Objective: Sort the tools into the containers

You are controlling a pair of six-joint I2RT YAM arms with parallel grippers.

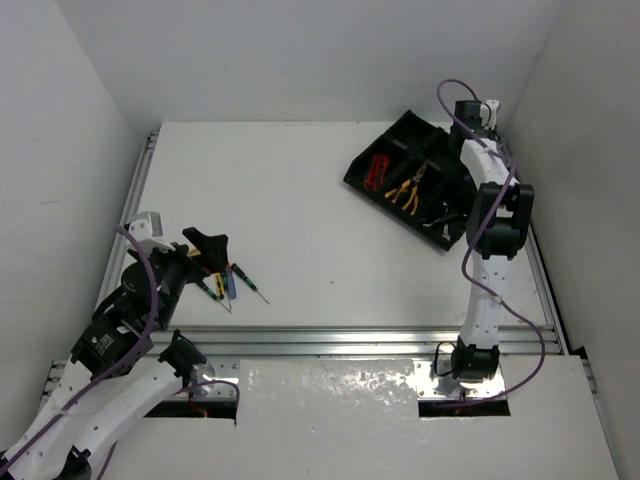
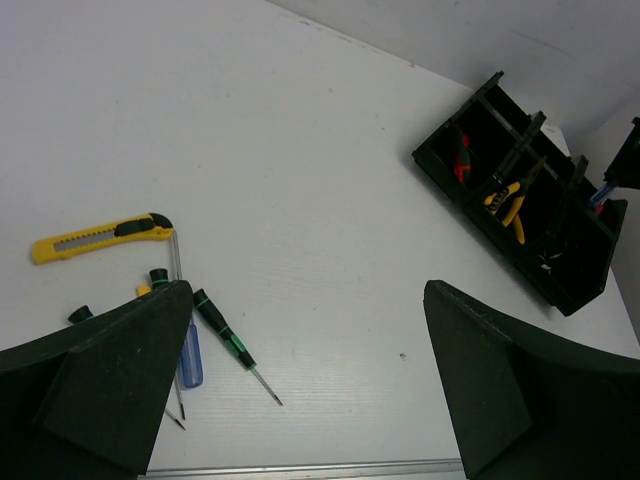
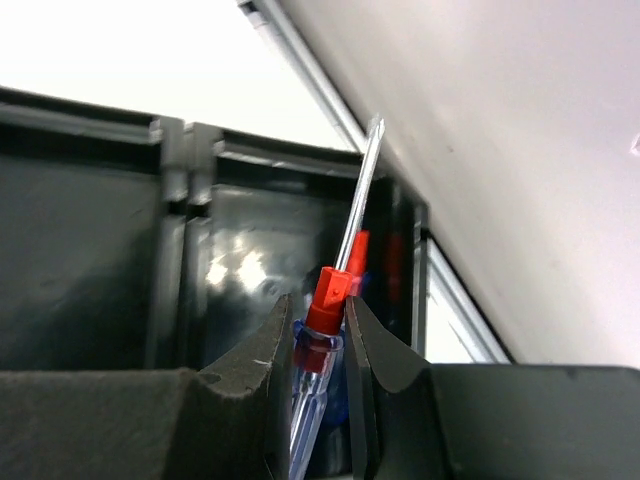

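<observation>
Jaws of the right gripper pinch a red-collared screwdriver over an edge compartment of the black tray, so I'd lower it below the rim before letting go, while the left gripper gapes wide, well apart from the tray.

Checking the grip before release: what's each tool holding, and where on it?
Right tool pinches a screwdriver at its red collar. Left tool is open, holding nothing.

A white surface carries a black divided tray at far right. At near left, close together, lie a yellow utility knife, a green-handled screwdriver and a blue-handled screwdriver.
</observation>
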